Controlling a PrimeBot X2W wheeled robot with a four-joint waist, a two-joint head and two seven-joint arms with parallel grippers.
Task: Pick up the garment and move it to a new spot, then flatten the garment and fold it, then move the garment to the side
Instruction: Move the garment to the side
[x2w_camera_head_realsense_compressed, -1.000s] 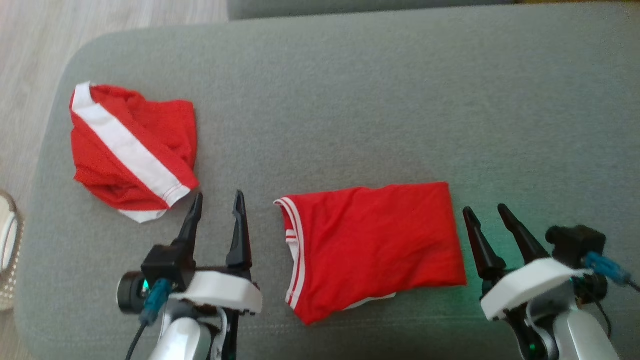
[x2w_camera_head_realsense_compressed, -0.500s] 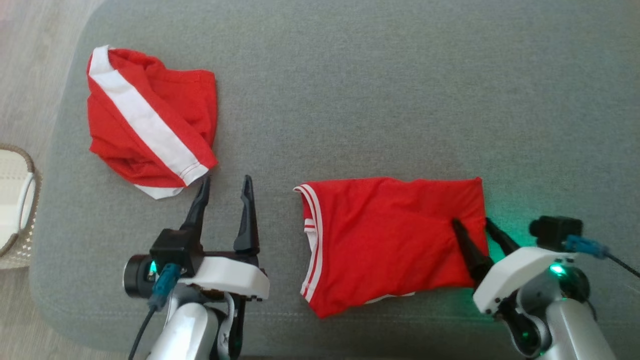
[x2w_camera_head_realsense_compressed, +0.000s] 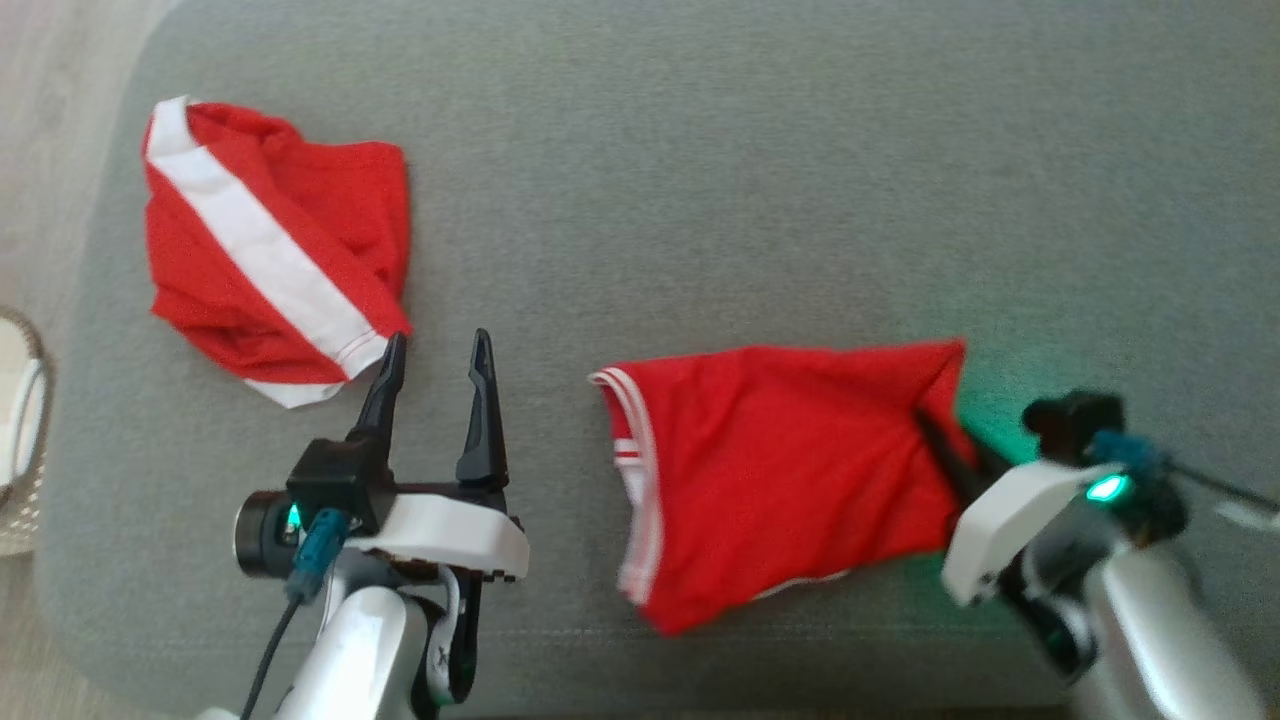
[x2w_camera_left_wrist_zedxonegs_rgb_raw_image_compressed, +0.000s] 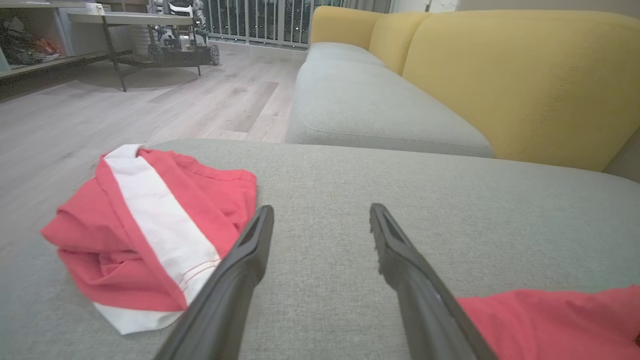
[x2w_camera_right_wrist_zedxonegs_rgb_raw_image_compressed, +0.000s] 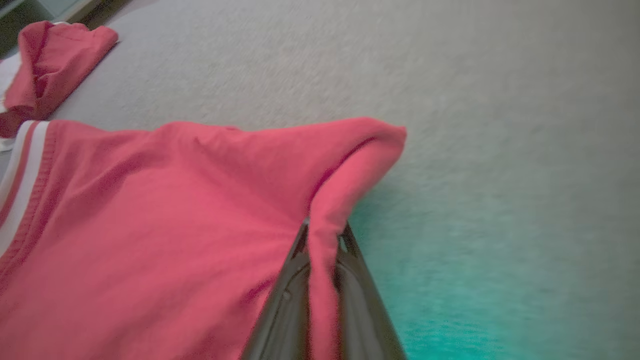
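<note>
Head view: garment (x2w_camera_head_realsense_compressed: 780, 480) lies lengthwise left-right, striped hem (x2w_camera_head_realsense_compressed: 640, 490) leftward.

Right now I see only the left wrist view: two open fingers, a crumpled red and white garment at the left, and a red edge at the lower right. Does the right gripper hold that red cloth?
Observer: Yes. In the right wrist view the right gripper is shut on a fold at the edge of the folded red garment.
Operator: Is the cloth lifted?
Observer: Only in part. The pinched corner looks raised off the grey cushion; the rest lies flat in the head view.
Operator: Which end faces my left gripper?
Observer: The end with the white-striped trim. Bare cushion lies between it and the open left gripper.
</note>
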